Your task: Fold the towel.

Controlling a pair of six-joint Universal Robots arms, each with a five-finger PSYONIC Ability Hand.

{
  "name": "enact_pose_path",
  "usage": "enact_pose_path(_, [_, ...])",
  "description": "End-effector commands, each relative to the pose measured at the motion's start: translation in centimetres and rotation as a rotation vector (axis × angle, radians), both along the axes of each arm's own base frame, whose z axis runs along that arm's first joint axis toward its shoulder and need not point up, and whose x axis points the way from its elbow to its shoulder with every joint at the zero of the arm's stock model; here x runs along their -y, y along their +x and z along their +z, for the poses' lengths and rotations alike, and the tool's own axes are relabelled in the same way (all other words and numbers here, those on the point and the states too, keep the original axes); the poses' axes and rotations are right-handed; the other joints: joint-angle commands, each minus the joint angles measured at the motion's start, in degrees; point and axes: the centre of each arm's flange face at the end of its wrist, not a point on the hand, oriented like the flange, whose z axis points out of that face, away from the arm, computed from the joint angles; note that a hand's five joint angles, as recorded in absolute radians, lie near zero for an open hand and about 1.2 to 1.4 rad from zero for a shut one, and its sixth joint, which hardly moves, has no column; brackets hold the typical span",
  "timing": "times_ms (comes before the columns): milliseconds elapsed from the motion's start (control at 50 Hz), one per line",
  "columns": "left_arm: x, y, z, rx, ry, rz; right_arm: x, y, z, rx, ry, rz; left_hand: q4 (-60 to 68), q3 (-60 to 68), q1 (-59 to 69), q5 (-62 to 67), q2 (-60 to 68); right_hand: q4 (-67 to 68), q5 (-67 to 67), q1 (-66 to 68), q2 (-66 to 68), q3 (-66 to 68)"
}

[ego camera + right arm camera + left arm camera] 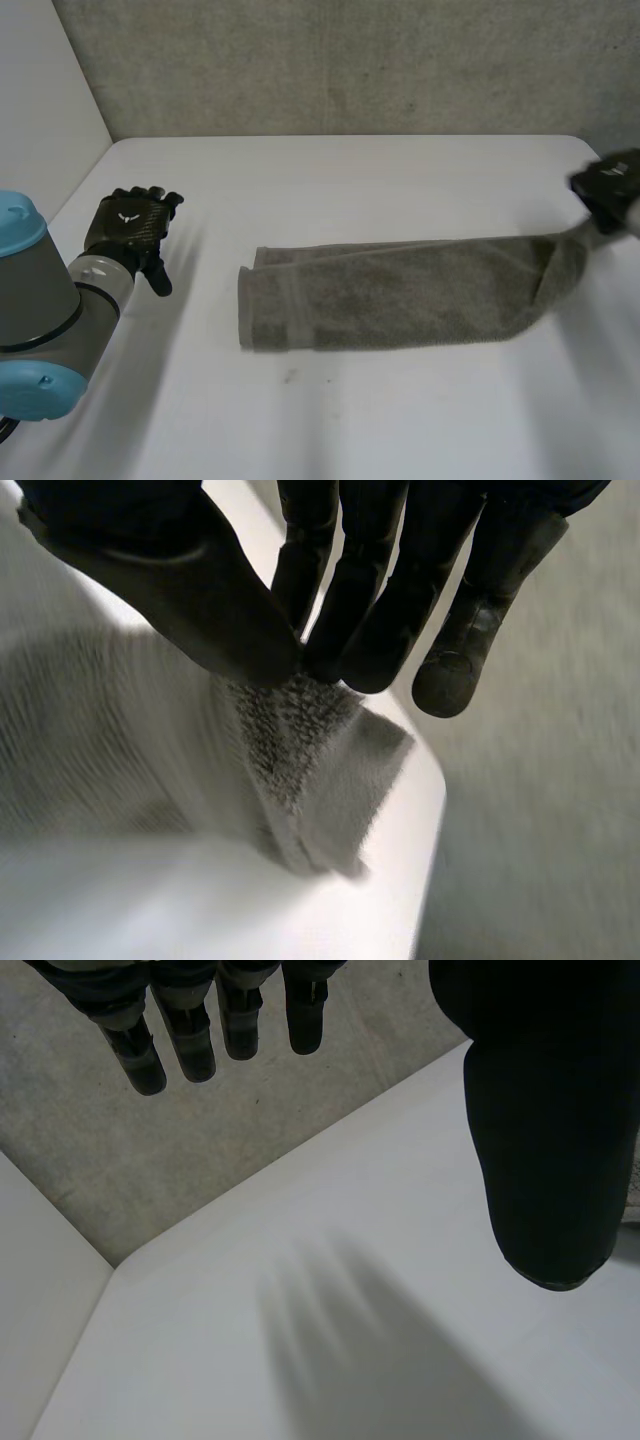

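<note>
Across the middle of the worktop (350,420), a long grey towel (400,295), doubled into a thin strip by the look of it. Lies flat for most of its length, the left end squared off a little left of the worktop's middle, the right end raised off the surface near the right edge. At that raised end, the right robot hand (612,185), closed on the cloth: thumb and fingertips (370,660) pinching the towel's end corner, a flap of cloth dangling below the pinch. Over by the left edge of the worktop, the left robot hand (130,225), open with straight fingers (195,1050), holding nothing, well apart from the towel. Looks like the start of the next fold: one end up in the air, not yet carried over. Next, most likely, a trip across to the left end, then a gentle drop on top, edge to edge. Calls for a firm pinch to stop any slipping, and a low, steady path to avoid a twist or a drag. Might help to press the left end down with the free robot hand, to stop the whole towel from sliding along.
</note>
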Motion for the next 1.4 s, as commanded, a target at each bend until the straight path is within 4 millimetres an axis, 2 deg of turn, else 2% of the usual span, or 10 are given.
enact_pose_path(20, [-0.1,0.0,0.0,0.001,0.002,0.001,-8.5,16.6,1.6,0.054,-0.087,0.369,0.45,0.37,0.08,-1.77,0.55,2.90,2.91,3.92,3.39,3.44])
enact_pose_path(140, [-0.2,0.1,-0.1,0.001,0.003,0.002,-17.3,25.2,-1.8,0.059,-0.095,0.646,0.45,0.37,0.08,-1.77,0.55,2.90,2.91,3.92,3.39,3.44])
enact_pose_path(360, [-0.2,0.3,-0.4,0.000,-0.003,0.008,-24.7,28.4,-8.9,-0.033,0.039,0.824,0.45,0.37,0.08,-1.77,0.55,2.90,2.91,3.92,3.39,3.44])
enact_pose_path(420, [-0.2,0.3,-0.4,-0.001,-0.004,0.008,-24.7,28.2,-8.6,-0.032,0.042,0.819,0.45,0.37,0.08,-1.77,0.55,-7.14,-7.12,-6.11,-6.64,-6.60])
enact_pose_path(460, [-0.2,0.3,-0.5,-0.001,-0.006,0.008,-24.6,27.5,-6.4,0.004,0.013,0.805,0.45,0.37,0.08,-1.77,0.55,-58.98,-58.97,-57.96,-58.49,-58.44])
enact_pose_path(500, [-0.2,0.3,-0.5,-0.001,-0.006,0.008,-24.2,26.8,-5.4,0.017,0.003,0.787,0.45,0.37,0.08,-1.77,0.55,-67.10,-67.09,-66.08,-66.61,-66.56])
enact_pose_path(660, [-0.3,0.2,-0.5,-0.001,-0.006,0.005,-19.3,20.6,-3.2,0.119,0.057,0.569,0.45,0.37,0.08,-1.77,0.55,-67.10,-67.09,-66.08,-66.61,-66.56])
enact_pose_path(840, [-0.5,0.0,-0.5,-0.001,-0.004,-0.004,-15.5,13.3,-6.1,0.224,0.250,0.345,0.45,0.37,0.08,-1.77,0.55,-67.10,-67.09,-66.08,-66.61,-66.56])
enact_pose_path(1020, [-1.0,-0.5,-0.6,0.005,-0.001,-0.025,-14.0,11.5,-8.6,0.228,0.289,0.297,0.49,0.42,0.13,-1.73,0.59,-52.55,-52.54,-51.53,-52.06,-52.01])
enact_pose_path(1400, [-7.5,-11.3,-0.4,-0.033,-0.030,-0.413,-14.2,11.1,-7.9,0.233,0.252,0.295,1.33,1.26,0.97,-0.88,1.43,-52.72,-52.71,-51.70,-52.23,-52.18])
